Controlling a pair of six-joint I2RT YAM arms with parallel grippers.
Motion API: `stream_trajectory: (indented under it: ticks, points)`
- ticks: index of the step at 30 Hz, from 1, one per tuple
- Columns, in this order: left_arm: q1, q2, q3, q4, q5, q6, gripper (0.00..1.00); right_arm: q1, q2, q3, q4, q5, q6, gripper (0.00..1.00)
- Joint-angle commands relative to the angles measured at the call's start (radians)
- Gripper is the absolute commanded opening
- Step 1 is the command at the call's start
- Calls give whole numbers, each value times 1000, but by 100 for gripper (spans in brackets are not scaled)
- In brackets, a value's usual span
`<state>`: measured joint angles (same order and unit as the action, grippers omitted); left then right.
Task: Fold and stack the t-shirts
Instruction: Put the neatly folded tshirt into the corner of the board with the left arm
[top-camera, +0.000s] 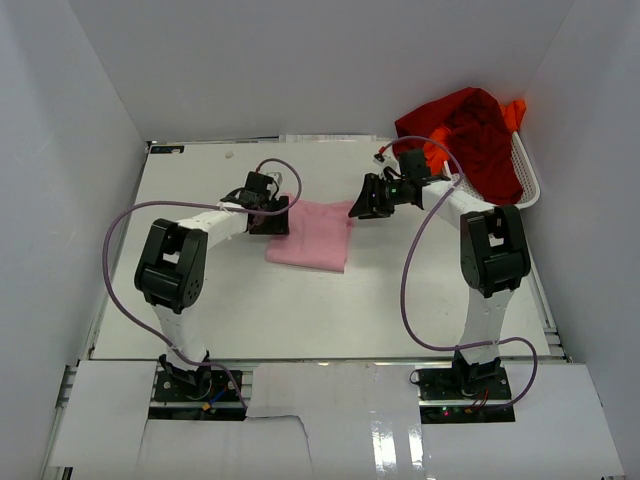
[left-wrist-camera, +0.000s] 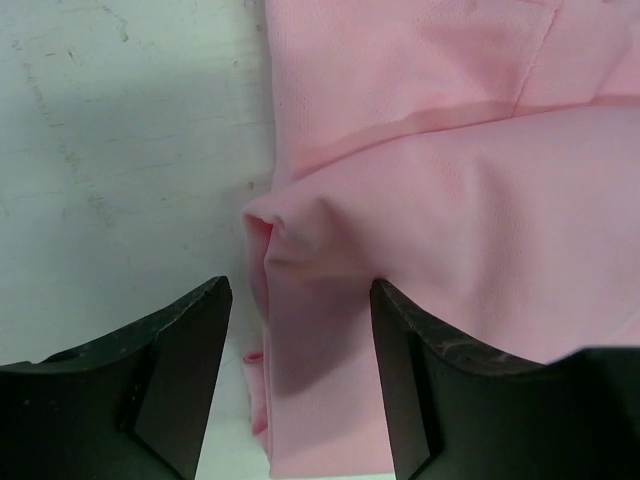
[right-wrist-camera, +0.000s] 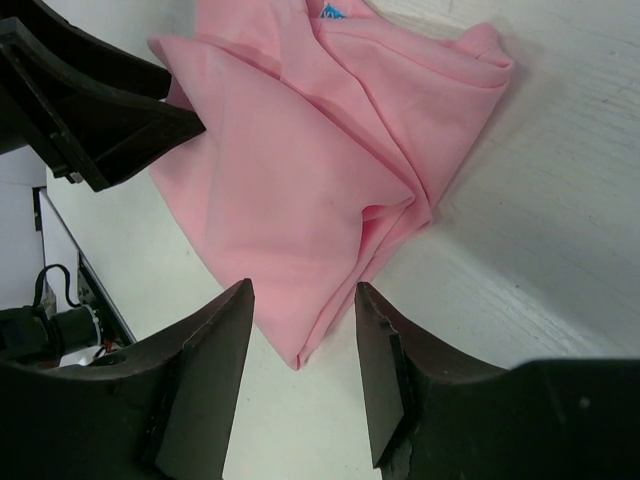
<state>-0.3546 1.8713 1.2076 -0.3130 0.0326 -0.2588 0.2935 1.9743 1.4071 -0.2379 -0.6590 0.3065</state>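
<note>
The light pink t-shirt (top-camera: 312, 238) lies folded into a small rectangle in the middle of the table. My left gripper (top-camera: 270, 216) is at its left edge. In the left wrist view the jaws (left-wrist-camera: 300, 292) stand open astride the folded edge of the pink cloth (left-wrist-camera: 450, 190), not pinching it. My right gripper (top-camera: 366, 200) is at the shirt's far right corner. Its jaws (right-wrist-camera: 303, 290) are open, and a corner of the pink shirt (right-wrist-camera: 300, 160) points down between the tips without touching them. A dark red t-shirt (top-camera: 470, 130) and a bright orange one (top-camera: 516, 112) are heaped in the basket.
The white mesh basket (top-camera: 530, 178) stands at the far right of the white table (top-camera: 300, 310), just behind my right arm. White walls close in the back and both sides. Purple cables loop beside each arm.
</note>
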Motion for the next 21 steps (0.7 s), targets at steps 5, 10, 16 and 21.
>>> stream_trajectory:
  ticks: [5, 10, 16, 21]
  points:
    - [2, 52, 33, 0, 21, 15, 66, -14, -49, -13, 12, -25, -23, 52]
    - [2, 84, 46, -5, 39, 18, 59, -16, -43, -7, 12, -31, -23, 52]
    - [3, 150, 58, -28, 62, 29, 31, -17, -42, -7, 12, -34, -23, 53]
    - [20, 232, 110, -66, 59, 33, 7, -19, -43, -2, 12, -40, -21, 53]
